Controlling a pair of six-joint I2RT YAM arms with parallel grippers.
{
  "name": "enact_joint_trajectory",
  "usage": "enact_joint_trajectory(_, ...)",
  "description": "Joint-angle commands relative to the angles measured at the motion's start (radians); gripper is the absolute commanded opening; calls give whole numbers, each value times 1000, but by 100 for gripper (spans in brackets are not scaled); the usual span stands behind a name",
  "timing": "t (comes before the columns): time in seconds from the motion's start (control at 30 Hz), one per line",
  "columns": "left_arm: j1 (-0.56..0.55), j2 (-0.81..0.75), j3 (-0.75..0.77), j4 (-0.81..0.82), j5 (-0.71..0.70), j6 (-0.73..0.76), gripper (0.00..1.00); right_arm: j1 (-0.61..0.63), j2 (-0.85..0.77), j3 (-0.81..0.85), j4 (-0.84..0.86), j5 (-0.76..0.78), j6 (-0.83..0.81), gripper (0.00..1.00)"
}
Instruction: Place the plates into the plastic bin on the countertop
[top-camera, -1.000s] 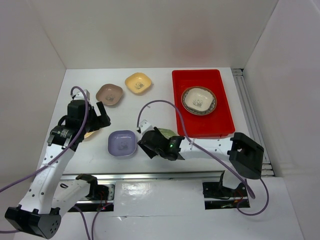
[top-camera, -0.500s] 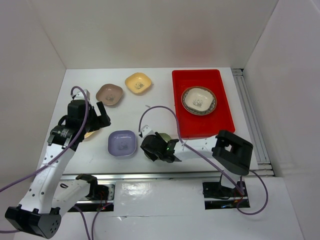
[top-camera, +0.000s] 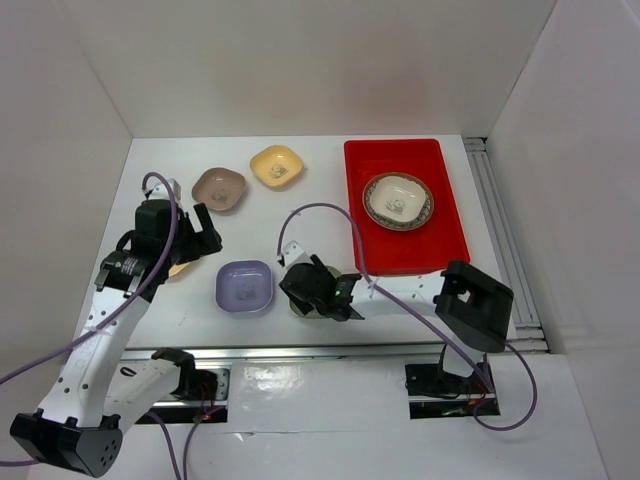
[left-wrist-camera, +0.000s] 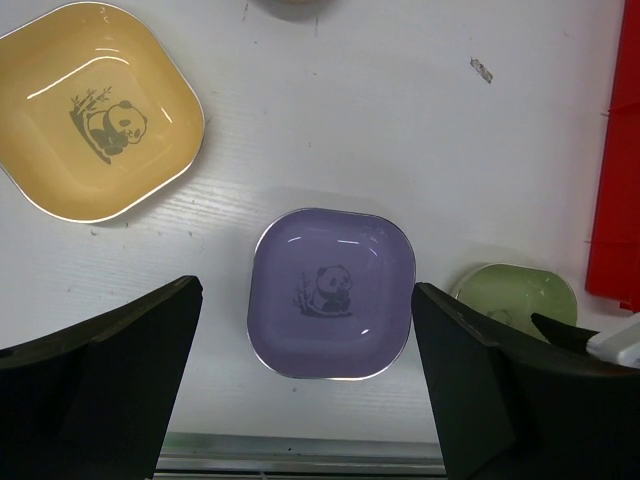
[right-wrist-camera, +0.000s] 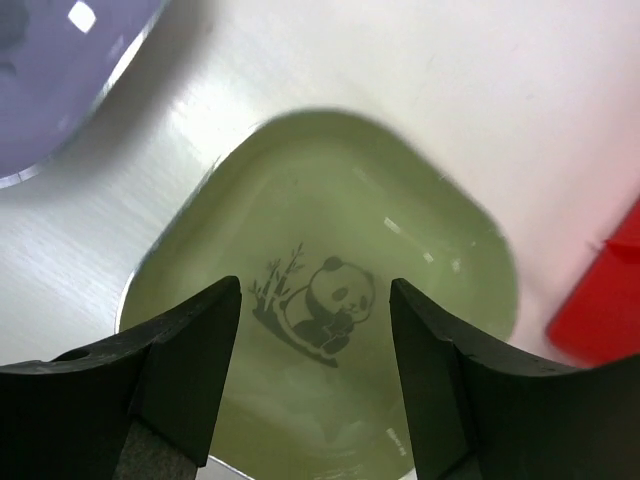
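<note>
The red plastic bin (top-camera: 452, 215) stands at the back right of the white countertop (top-camera: 330, 215) and holds the round brown-rimmed plate (top-camera: 397, 200). My right gripper (top-camera: 310, 290) is open, and its fingers straddle the green panda dish (right-wrist-camera: 330, 300), which is mostly hidden under it from above. My left gripper (top-camera: 205, 237) is open and empty, above and behind the lavender dish (top-camera: 245, 286), which also shows in the left wrist view (left-wrist-camera: 332, 293). A yellow dish (left-wrist-camera: 97, 110) lies left of the lavender one. A brown-pink dish (top-camera: 218, 188) and a cream-yellow dish (top-camera: 276, 166) lie at the back.
The bin's red wall (right-wrist-camera: 610, 310) is close on the right of the green dish (left-wrist-camera: 515, 297). The lavender dish's rim (right-wrist-camera: 50, 70) is close on its left. A metal rail (top-camera: 330, 352) runs along the near table edge. White walls enclose the table on three sides.
My right gripper has settled down over the green dish, which now shows less from above, and the right arm's elbow has shifted left. The left arm has not moved.
</note>
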Motion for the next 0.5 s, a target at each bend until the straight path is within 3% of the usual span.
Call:
enact_joint_trajectory(0.0, 7, -2, 2, 28, 15, -7, 100, -26, -57, 72, -44, 84, 4, 69)
enact_joint_trajectory(0.3, 7, -2, 2, 28, 15, 2, 100, -58, -196, -20, -179, 173, 188, 70)
enact_joint_trajectory(0.47, 7, -2, 2, 28, 15, 2, 100, -80, -262, -106, -151, 147, 240, 70)
